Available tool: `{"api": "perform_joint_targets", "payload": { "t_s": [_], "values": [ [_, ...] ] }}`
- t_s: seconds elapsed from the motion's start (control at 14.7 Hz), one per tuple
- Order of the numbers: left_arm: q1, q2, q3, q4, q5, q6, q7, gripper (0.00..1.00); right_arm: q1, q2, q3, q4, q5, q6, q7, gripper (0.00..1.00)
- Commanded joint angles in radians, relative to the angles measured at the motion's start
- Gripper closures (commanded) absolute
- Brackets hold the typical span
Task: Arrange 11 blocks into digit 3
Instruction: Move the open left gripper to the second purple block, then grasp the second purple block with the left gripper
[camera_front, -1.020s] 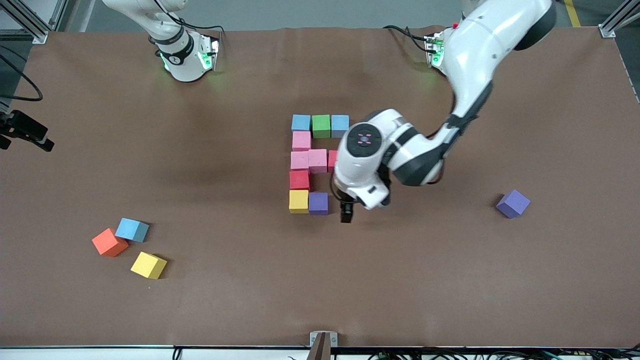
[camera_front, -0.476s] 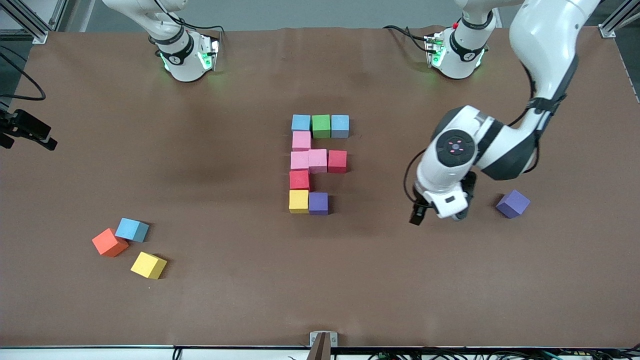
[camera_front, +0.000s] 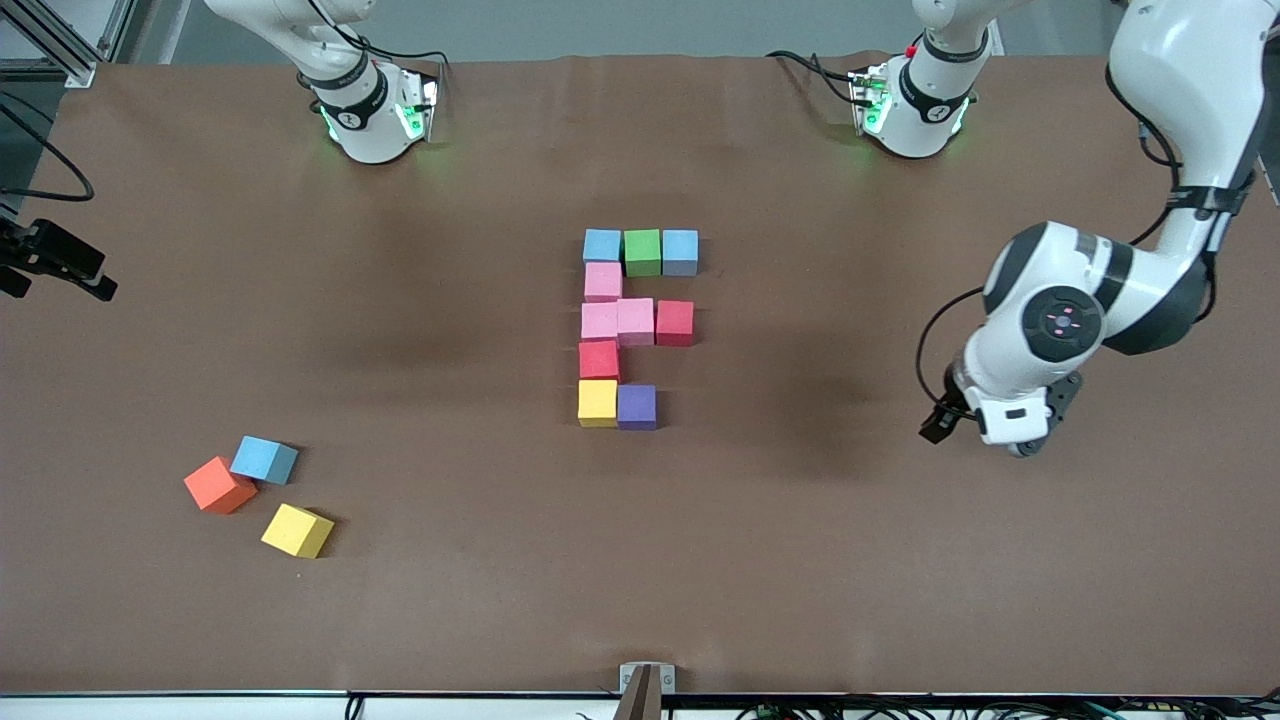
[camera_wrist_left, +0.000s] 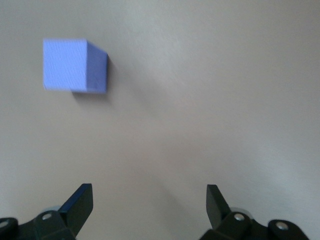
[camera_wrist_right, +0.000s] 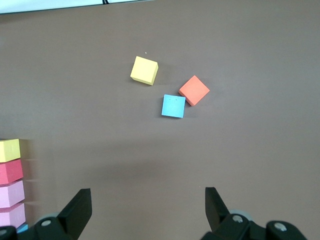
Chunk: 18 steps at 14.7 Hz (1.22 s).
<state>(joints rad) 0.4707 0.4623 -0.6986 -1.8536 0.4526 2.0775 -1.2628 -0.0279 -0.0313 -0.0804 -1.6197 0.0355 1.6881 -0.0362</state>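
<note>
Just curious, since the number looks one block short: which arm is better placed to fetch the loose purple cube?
The left: its open left gripper hangs near the purple cube. The right arm waits by its base.

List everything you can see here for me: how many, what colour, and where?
Figure cubes: ten; two light blue, one green, three pink, two red, one yellow, one purple; packed together mid-table.
Purple cube: one, alone toward the left arm's end of the table.
Spare cubes: three; orange cube, light blue cube, yellow cube; toward the right arm's end, nearer the front camera than the figure.
Table: one, brown.
Left gripper: open, empty, over the table by the purple cube.
Right gripper: open, empty, waits above the table.
</note>
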Motion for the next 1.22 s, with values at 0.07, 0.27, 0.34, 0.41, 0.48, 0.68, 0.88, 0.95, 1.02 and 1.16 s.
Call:
{"api": "perform_joint_targets", "payload": {
  "t_s": [0.07, 0.27, 0.34, 0.41, 0.48, 0.68, 0.88, 0.95, 1.02, 1.16],
  "values": [
    [0.123, 0.001, -0.018, -0.036, -0.002, 0.026, 0.206, 0.00, 0.000, -0.004, 0.002, 0.011, -0.009, -0.001, -0.004, 0.00],
    [0.187, 0.028, -0.016, -0.032, -0.002, 0.039, 0.278, 0.00, 0.000, -0.002, 0.002, 0.009, -0.011, -0.007, -0.005, 0.00],
    [0.209, 0.038, -0.015, -0.029, 0.000, 0.053, 0.301, 0.00, 0.000, 0.001, 0.002, 0.009, -0.011, -0.008, -0.005, 0.00],
    [0.230, 0.054, -0.013, -0.023, 0.001, 0.070, 0.337, 0.00, 0.002, 0.005, 0.004, 0.009, -0.009, -0.007, -0.005, 0.00],
    [0.253, 0.070, -0.013, -0.021, 0.001, 0.088, 0.377, 0.00, 0.006, 0.007, 0.004, 0.009, -0.009, -0.007, -0.004, 0.00],
    [0.286, 0.108, -0.006, -0.018, 0.001, 0.118, 0.456, 0.00, 0.023, 0.005, 0.004, 0.011, -0.009, -0.008, 0.004, 0.00],
    [0.286, 0.153, 0.016, 0.008, 0.001, 0.119, 0.471, 0.00, 0.025, 0.007, 0.004, 0.011, -0.008, -0.004, 0.005, 0.00],
    [0.286, 0.173, 0.024, 0.019, 0.007, 0.119, 0.474, 0.00, 0.031, 0.007, 0.004, 0.011, -0.008, -0.005, 0.005, 0.00],
    [0.283, 0.189, 0.042, 0.023, 0.030, 0.119, 0.473, 0.00, 0.037, 0.005, 0.002, 0.011, -0.009, -0.007, 0.005, 0.00],
    [0.281, 0.197, 0.051, 0.025, 0.105, 0.118, 0.473, 0.00, 0.034, 0.007, 0.004, 0.011, -0.009, -0.002, 0.002, 0.00]
  ]
}}
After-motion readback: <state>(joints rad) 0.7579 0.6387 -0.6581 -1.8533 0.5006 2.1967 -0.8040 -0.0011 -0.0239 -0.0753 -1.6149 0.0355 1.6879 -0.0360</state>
